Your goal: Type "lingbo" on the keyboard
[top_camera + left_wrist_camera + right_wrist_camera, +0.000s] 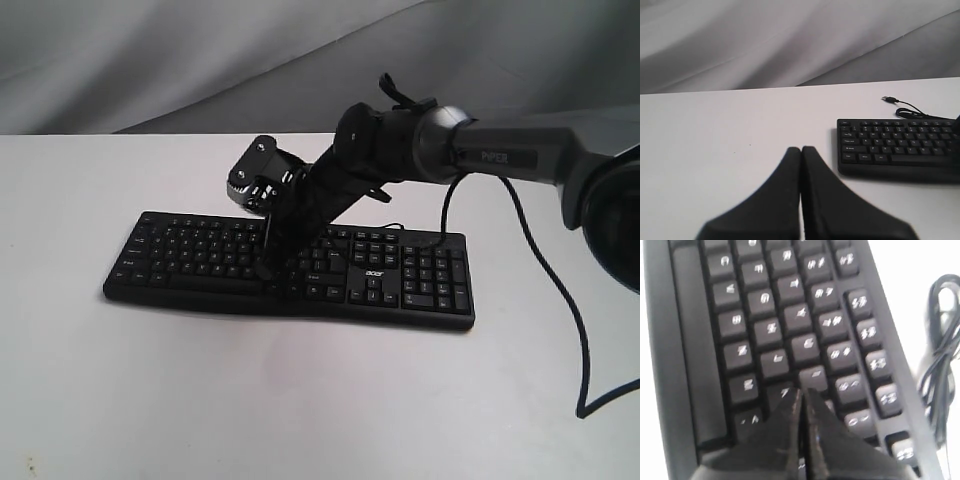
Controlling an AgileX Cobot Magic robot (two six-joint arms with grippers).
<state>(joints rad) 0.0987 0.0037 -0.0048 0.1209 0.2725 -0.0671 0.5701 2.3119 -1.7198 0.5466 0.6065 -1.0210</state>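
The long black keyboard (290, 270) lies across the middle of the white table, its "acer" logo right of centre. My right gripper (266, 268) reaches in from the right, shut, its tips down on the letter keys just left of the keyboard's middle. In the right wrist view the shut gripper (802, 391) presses between blurred keys of the keyboard (765, 330). My left gripper (801, 149) is shut and holds nothing, hovering over bare table beside the end of the keyboard (897, 147). It does not show in the exterior view.
The keyboard's thin black USB cable (907, 110) lies coiled behind it, plug (888, 99) on the table. The right arm's own black cable (560, 300) hangs down at the right. White table (300, 400) stretches in front; grey cloth backdrop (200, 60) behind.
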